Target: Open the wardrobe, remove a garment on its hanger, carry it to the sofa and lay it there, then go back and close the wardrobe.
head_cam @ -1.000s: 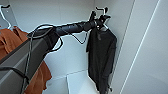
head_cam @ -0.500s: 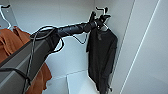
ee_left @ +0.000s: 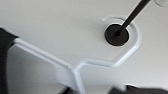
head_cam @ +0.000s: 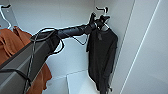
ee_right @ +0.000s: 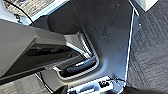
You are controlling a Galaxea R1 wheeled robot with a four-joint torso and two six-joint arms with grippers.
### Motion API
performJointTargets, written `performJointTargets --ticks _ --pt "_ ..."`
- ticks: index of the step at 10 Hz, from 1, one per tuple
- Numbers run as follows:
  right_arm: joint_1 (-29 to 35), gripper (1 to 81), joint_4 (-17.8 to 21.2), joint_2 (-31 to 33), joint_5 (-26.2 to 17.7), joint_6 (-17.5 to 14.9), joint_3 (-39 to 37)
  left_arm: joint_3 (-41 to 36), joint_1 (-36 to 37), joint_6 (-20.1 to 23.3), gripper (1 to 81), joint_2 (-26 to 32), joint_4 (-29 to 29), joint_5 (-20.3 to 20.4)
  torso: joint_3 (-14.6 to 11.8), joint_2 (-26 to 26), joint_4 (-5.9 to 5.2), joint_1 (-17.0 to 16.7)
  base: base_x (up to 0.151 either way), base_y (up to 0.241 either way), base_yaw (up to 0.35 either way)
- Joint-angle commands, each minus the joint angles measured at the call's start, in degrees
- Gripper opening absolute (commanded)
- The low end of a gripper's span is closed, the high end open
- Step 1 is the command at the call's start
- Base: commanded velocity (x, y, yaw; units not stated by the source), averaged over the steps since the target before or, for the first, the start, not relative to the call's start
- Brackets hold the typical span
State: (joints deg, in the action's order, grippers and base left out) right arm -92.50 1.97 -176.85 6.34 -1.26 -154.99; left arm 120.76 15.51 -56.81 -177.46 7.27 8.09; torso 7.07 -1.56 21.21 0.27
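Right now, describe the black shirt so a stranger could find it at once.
Look inside the open white wardrobe. At its right end, beside the side wall, the black T-shirt hangs long and flat on a thin white hanger. Its neighbour, far to the left, is a bulky orange garment.

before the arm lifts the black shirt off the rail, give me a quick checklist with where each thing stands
1. Wardrobe open: ok, the inside is in plain sight.
2. Left gripper up at the black T-shirt, not the orange garment: ok.
3. White hanger hook looped over the rail: ok, not lifted yet.
4. Fingers shut on the hanger: not yet, still closing.
5. T-shirt sits on its hanger: ok, it hangs full length.
6. Cable on the arm free of the clothes: cannot tell.
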Motion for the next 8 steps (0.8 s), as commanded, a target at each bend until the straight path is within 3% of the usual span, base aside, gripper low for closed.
performJointTargets --ticks 1,4,8 --pt "1.13 81.1 -0.04 -0.99 -3.88 -0.59 0.49 -2.54 11.6 0.47 1.0 -0.71 -1.46 3.5 0.0 0.0 0.0 0.0 0.0 0.0 0.0" --pt "1.13 81.1 -0.04 -1.07 -3.88 -0.59 0.4 -6.49 11.69 0.12 1.0 1.92 -1.46 5.78 0.02 0.0 0.0 0.0 0.0 0.0 0.0" --pt "2.44 81.1 0.05 -0.55 -3.79 -0.41 0.14 -8.52 14.59 0.12 1.0 5.26 -2.69 5.01 0.02 0.0 0.0 0.0 0.0 0.0 0.0"
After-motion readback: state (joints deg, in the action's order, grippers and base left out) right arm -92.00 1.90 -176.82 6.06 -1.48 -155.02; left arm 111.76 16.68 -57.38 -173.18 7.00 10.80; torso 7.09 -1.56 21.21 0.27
